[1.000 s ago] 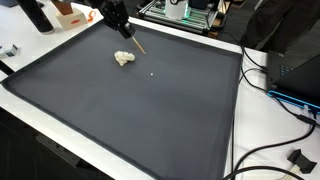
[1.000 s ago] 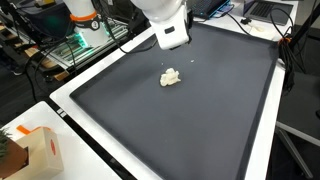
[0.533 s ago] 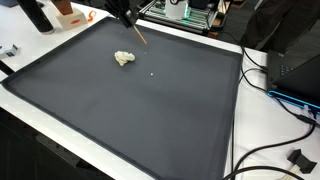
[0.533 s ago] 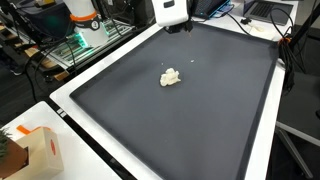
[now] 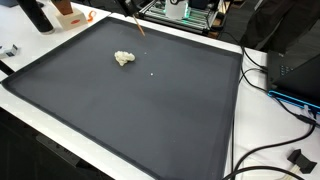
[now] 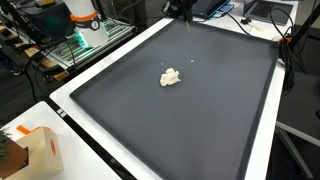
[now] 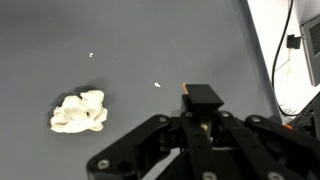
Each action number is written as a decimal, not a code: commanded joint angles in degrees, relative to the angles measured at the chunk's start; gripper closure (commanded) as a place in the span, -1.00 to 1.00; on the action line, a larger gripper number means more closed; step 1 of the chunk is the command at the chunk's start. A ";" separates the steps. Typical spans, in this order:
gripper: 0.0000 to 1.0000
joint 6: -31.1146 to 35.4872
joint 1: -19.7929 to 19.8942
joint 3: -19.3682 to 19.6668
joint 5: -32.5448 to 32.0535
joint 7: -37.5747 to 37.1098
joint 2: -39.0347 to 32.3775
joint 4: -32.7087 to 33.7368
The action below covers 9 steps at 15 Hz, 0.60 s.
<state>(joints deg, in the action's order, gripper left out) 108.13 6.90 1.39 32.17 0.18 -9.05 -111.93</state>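
A mat [image 5: 150, 120] is lying on a white table [image 6: 20, 118]. Cables [image 5: 262, 152] are trailing off its edge, and a cardboard box [image 6: 42, 150] is standing at a corner.

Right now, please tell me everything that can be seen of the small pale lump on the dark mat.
The lump is small, cream-white and crumpled, with folds and soft, uneven edges. It looks like wadded paper or cloth, but which one cannot be told. It lies alone on the dark grey mat, toward the mat's far side in an exterior view. Only the mat touches it. Two tiny white specks lie apart from it.
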 commanded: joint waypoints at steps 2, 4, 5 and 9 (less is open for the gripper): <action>0.94 0.65 -2.16 0.89 -6.85 -10.03 2.10 0.19; 0.94 1.29 -2.85 0.89 -10.84 -14.06 2.48 0.53; 0.94 1.52 -3.20 0.90 -13.01 -16.13 2.64 0.70; 0.94 0.92 -4.16 0.76 -19.95 -21.10 2.88 1.34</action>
<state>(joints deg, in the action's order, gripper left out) 108.97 4.08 1.45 16.72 -17.32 -6.86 -110.49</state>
